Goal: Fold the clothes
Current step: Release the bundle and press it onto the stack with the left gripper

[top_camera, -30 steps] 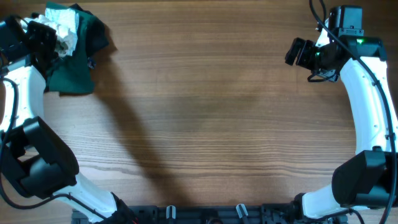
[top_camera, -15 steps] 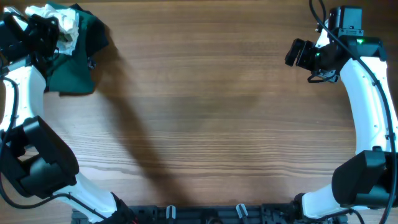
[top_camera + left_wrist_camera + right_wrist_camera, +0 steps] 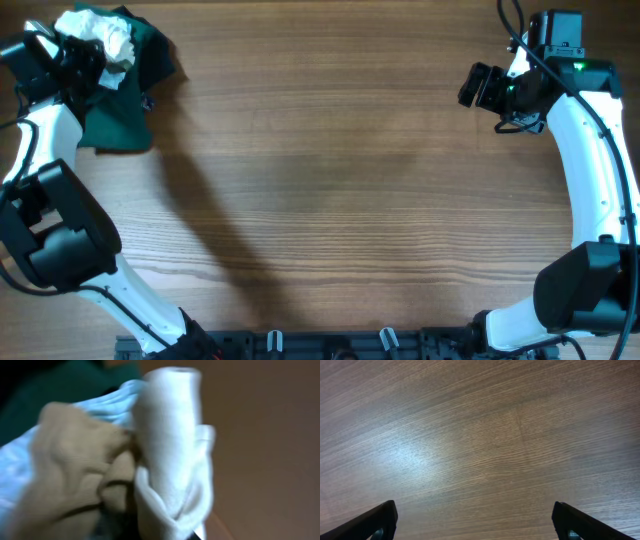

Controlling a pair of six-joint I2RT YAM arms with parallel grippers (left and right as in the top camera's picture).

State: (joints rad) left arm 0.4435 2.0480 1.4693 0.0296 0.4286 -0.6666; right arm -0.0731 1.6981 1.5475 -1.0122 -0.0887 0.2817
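Observation:
The clothes (image 3: 95, 28), a small white garment with a khaki-tan part, are bunched up at the table's far left corner, above the dark green garment (image 3: 125, 95). My left gripper (image 3: 72, 52) is shut on them and holds them raised. In the left wrist view the white roll (image 3: 170, 435) and the tan part (image 3: 75, 460) cover the middle and lower left of the frame and hide the fingers. My right gripper (image 3: 478, 85) is open and empty over bare wood at the far right; it also shows in the right wrist view (image 3: 477, 525).
The large dark green garment lies crumpled at the far left corner and also shows in the left wrist view (image 3: 60, 380). The wooden table (image 3: 330, 190) spreads between the two arms. The arm bases stand at the near edge.
My left gripper has moved slightly down and to the right with the white garment, which is still over the green one. The right arm has not moved.

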